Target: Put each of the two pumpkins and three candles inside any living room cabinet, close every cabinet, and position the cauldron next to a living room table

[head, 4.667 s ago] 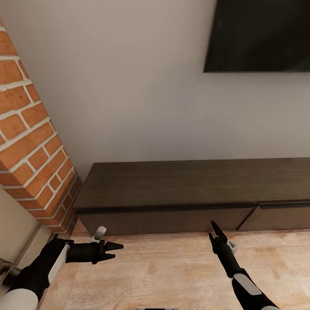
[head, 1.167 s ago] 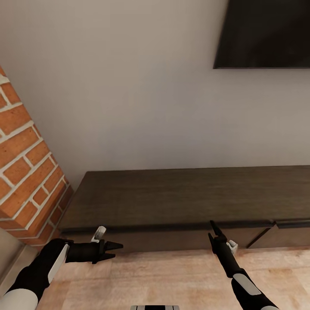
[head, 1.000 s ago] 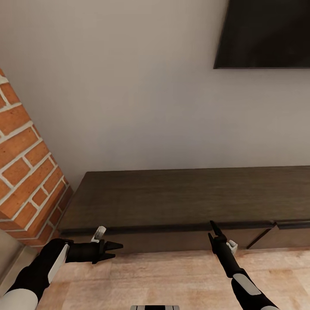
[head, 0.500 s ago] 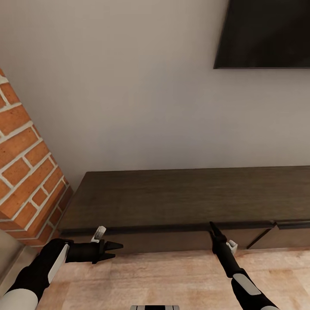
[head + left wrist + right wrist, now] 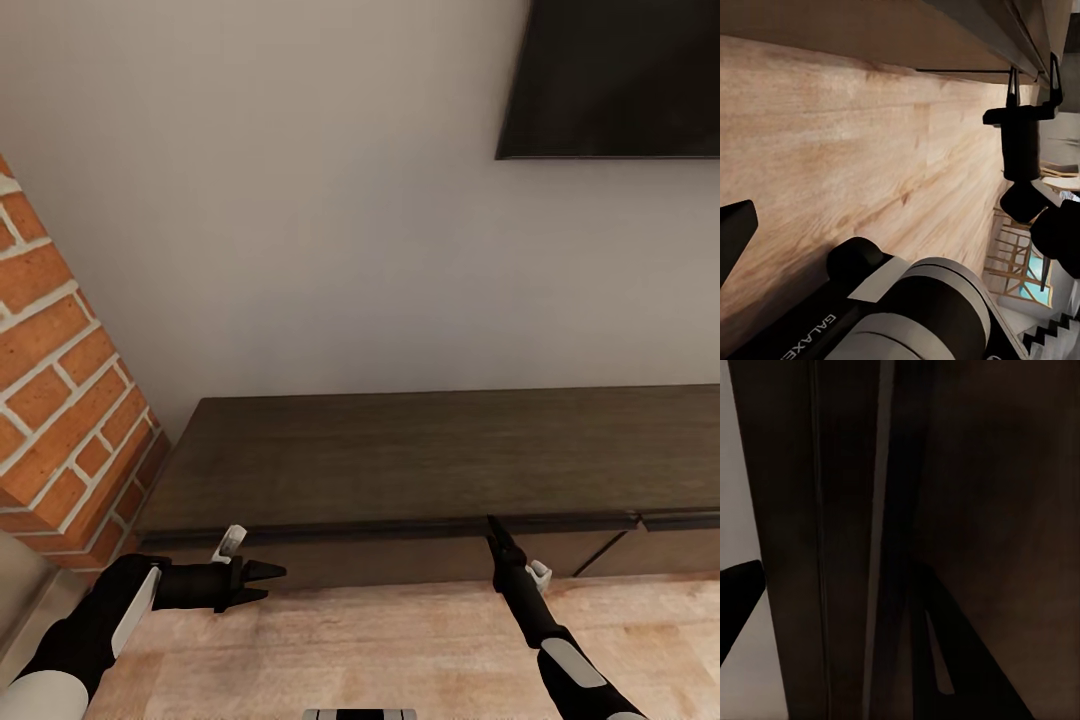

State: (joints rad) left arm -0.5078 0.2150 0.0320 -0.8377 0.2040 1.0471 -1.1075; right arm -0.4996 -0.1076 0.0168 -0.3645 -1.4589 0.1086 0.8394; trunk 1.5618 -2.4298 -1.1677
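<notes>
- The left gripper hangs low over the wood floor. Its two black tips point sideways toward the other arm, with a small gap between them, so it is open and holds nothing.
- The right gripper points up at the cabinet. Its tips reach the dark gap just under the cabinet's top edge, at the top of a drawer front. From the left wrist camera, the right gripper has its two thin fingers spread apart, with the cabinet's front edge between them.
- The cabinet is long, low and dark brown. It stands against the wall. Its drawer fronts look shut, and its top is bare.
- A brick column stands at the cabinet's left end.
- A black screen hangs on the wall, up high on the right.
</notes>
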